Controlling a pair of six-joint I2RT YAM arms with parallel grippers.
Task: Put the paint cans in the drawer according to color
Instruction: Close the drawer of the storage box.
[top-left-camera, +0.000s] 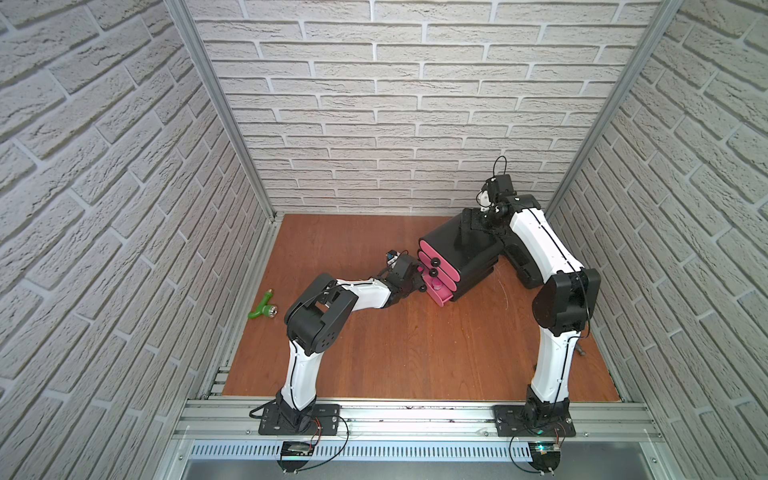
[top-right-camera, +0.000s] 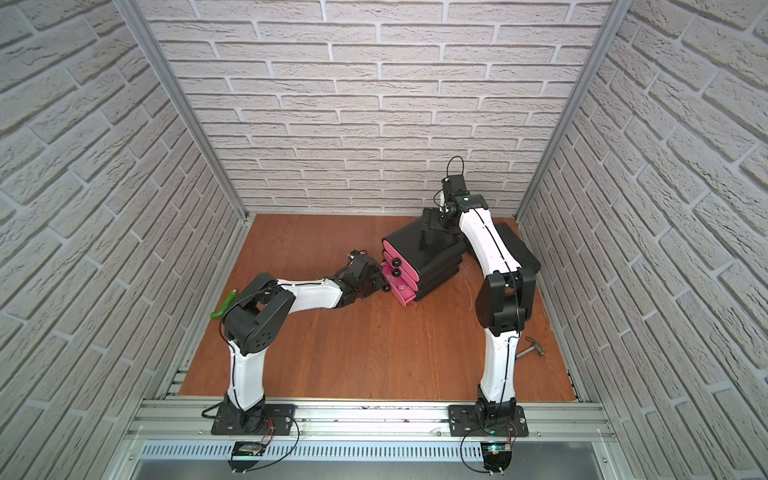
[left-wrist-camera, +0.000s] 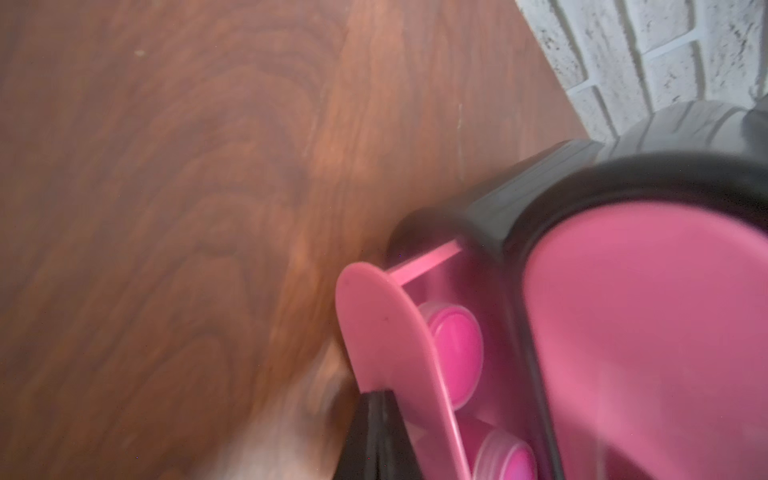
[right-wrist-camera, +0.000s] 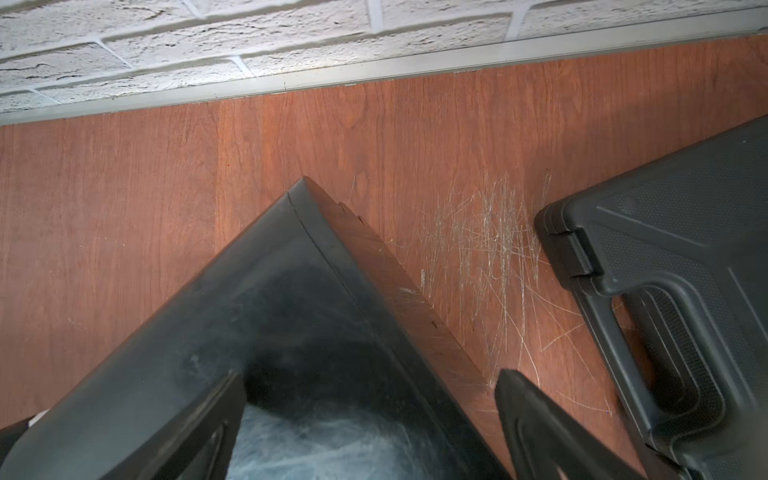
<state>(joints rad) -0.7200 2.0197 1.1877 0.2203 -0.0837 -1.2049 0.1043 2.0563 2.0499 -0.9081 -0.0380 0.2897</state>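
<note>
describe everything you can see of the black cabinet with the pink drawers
The drawer cabinet is a small, rounded black plastic-looking box, upright on the wooden table, turned at an angle. Three stacked pink fronts carry round black knobs; the top two are shut, the bottom drawer is pulled out and holds two pink-lidded cans. The shut left tool is at that front; the open right tool straddles a rear top corner.

Small black rounded plastic cabinet with 3 pink drawer fronts sits rear right on brown wooden tabletop. Its bottom drawer juts out in front, with a tiny pink-lidded paint can and a 2nd pink-lidded can inside, side by side. Flat black plastic case just right of cabinet. Green Y-shaped tool well left of cabinet. Grey hammer front right of cabinet, well apart.
</note>
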